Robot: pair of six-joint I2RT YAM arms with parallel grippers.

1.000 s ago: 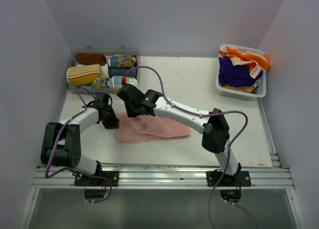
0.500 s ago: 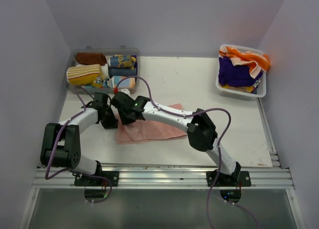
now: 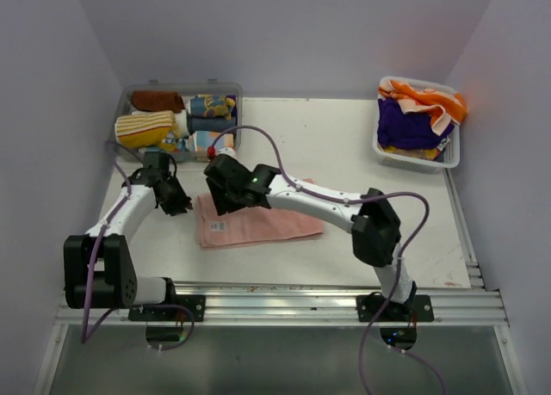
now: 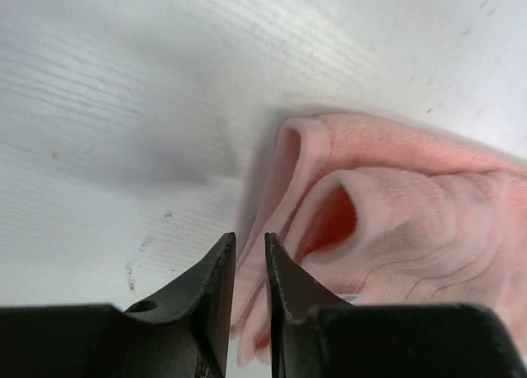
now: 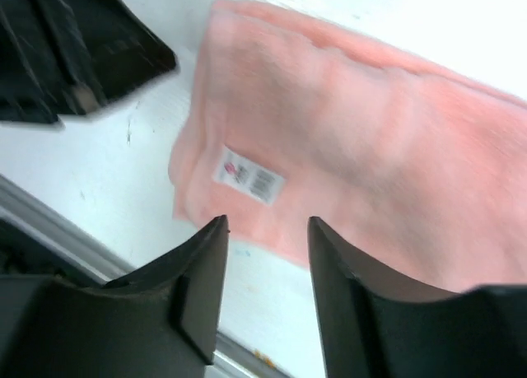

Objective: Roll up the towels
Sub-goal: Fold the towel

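Lets go on both sides! Clamped shut at the left end of the pink towel (image 3: 275,225) a second ago; now parts the left pincer (image 4: 249,246) by a narrow slit, nothing in it, and draws it off to the left, just beside the towel's folded edge. Has the right pincer (image 5: 263,221) about half open and empty, hovering over that same left end. Leaves the towel flat on the counter (image 3: 344,145) as a tidy folded band between the two arms, squarer than the skewed shape of a moment back. Reads as fold done, rolling proper not yet begun, so likely a fresh grip at one end next. Turns up a small white label (image 5: 249,176) near the towel's left end, face up now: a barcode-like block and a reddish mark, far too blurred to read any writing. Waiting elsewhere: finished rolls (image 3: 142,128) in the grey tray (image 3: 127,92) at far left, orange and purple towels (image 3: 413,124) heaped in the white basket (image 3: 417,160) at far right.
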